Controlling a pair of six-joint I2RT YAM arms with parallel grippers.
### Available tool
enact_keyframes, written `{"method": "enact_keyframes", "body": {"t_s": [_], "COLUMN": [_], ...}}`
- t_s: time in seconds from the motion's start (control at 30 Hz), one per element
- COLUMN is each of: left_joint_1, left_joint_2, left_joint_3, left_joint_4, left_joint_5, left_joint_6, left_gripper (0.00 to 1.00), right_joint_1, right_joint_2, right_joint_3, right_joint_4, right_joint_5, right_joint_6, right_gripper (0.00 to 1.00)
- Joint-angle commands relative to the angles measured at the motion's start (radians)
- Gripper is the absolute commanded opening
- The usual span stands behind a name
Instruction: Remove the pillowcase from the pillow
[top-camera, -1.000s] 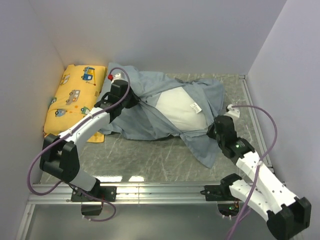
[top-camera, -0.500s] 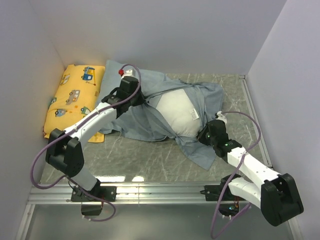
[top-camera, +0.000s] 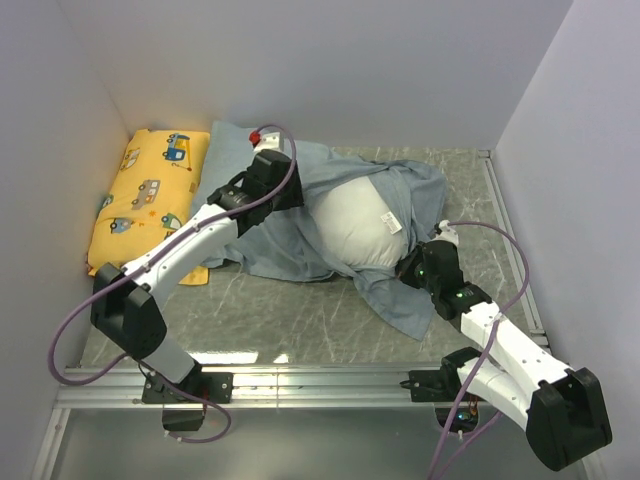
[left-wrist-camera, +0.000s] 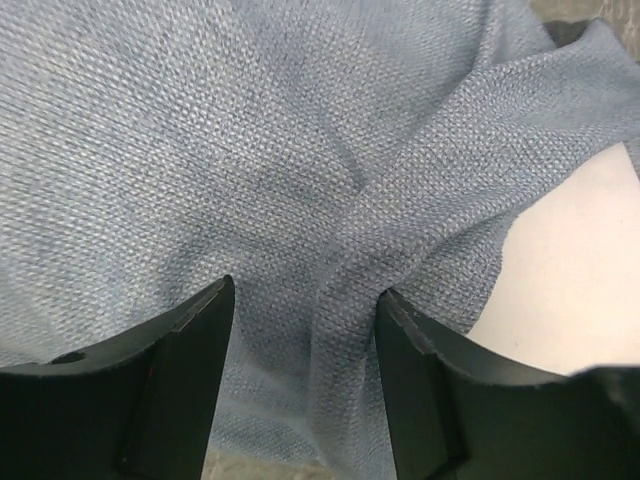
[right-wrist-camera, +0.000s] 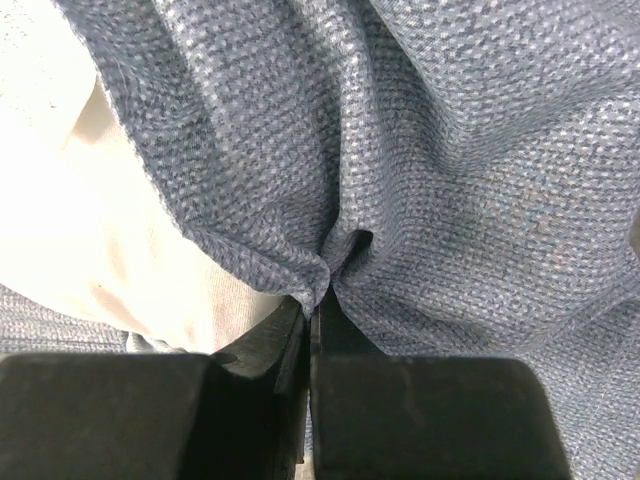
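Note:
The blue-grey pillowcase (top-camera: 270, 235) lies rumpled around the white pillow (top-camera: 355, 230), whose top and tag are bare. My left gripper (top-camera: 288, 198) hovers at the pillow's left side, open, with a raised fold of pillowcase (left-wrist-camera: 360, 230) between its spread fingers (left-wrist-camera: 190, 370) and nothing pinched. A bit of pillow (left-wrist-camera: 580, 290) shows at the right of that view. My right gripper (top-camera: 410, 268) sits at the pillow's near right corner, shut on a pinched fold of pillowcase (right-wrist-camera: 330, 250). The pillow (right-wrist-camera: 60, 200) bulges beside it.
A yellow vehicle-print cushion (top-camera: 150, 195) lies against the left wall. White walls close in the back and both sides. A metal rail (top-camera: 320, 380) runs along the near edge by the arm bases. Marbled grey tabletop (top-camera: 300, 310) shows in front of the fabric.
My left gripper has opened and let go of the fabric, moving right toward the pillow. My right gripper shifted left, closing on the pillowcase. More white pillow shows.

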Motion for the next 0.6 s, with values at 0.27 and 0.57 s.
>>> {"method": "enact_keyframes", "body": {"t_s": [0.27,0.57], "left_joint_1": [-0.124,-0.310], "left_joint_2": [-0.114,-0.004], "left_joint_3": [0.178,0.281], "left_joint_4": [-0.071,-0.077], "left_joint_5": [-0.093,-0.086], "left_joint_6": [0.112,0.121], "left_gripper": [0.83,0.85], "right_joint_1": [0.004,0.006], "right_joint_2": [0.010,0.019], "right_joint_3": [0.035,0.036], "right_joint_4": [0.048,0.053], "right_joint_5": [-0.036,-0.040], "right_joint_6": [-0.004,-0.004], "right_gripper": [0.00,0.00]}}
